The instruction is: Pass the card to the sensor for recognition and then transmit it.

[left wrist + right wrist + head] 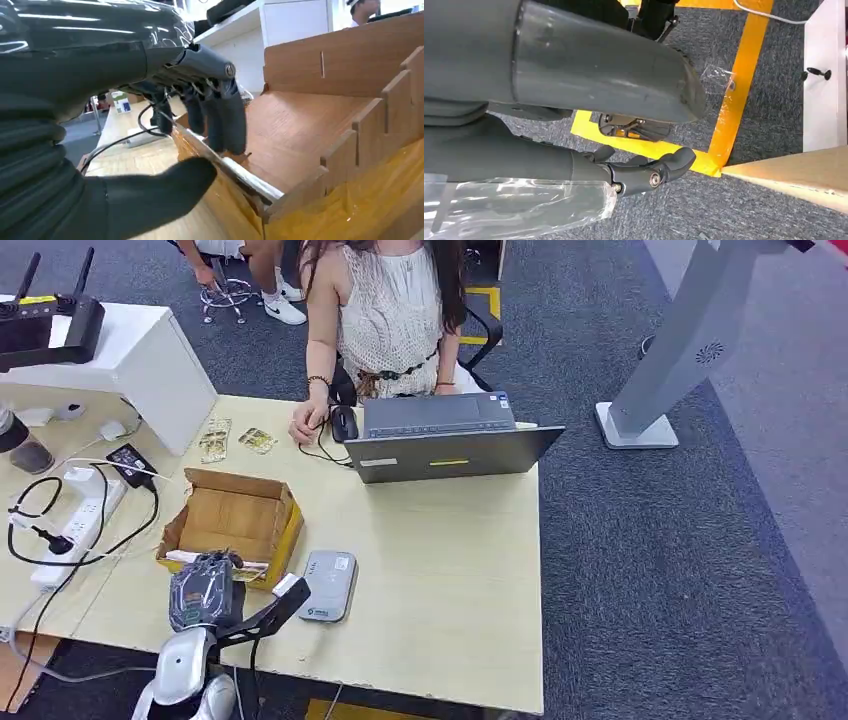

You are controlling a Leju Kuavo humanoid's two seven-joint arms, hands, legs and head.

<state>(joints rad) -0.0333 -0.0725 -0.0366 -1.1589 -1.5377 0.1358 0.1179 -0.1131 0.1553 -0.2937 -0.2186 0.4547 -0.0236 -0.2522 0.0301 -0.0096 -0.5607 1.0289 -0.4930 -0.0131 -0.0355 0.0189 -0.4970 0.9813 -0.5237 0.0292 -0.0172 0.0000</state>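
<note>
One table (450, 570) fills the middle of the head view. On it sit one open cardboard box (232, 523), one small grey sensor (328, 585) just right of the box, one laptop (445, 440) near the top middle, and one white power strip (75, 525) at the left. A person (390, 310) sits behind the laptop at the top of the frame.

The left hand (205, 590) is at the lower left of the head view, over the near edge of the box. In the left wrist view its dark fingers (220, 115) curl down and the thumb (165, 185) sits below them, pinching one thin card (227, 167) at the box rim. The card's long side runs slanting from the middle toward the lower right of that frame.

The right hand (644, 172) hangs over the grey floor (749, 210) beside yellow tape (734, 95), fingers open, holding nothing.
</note>
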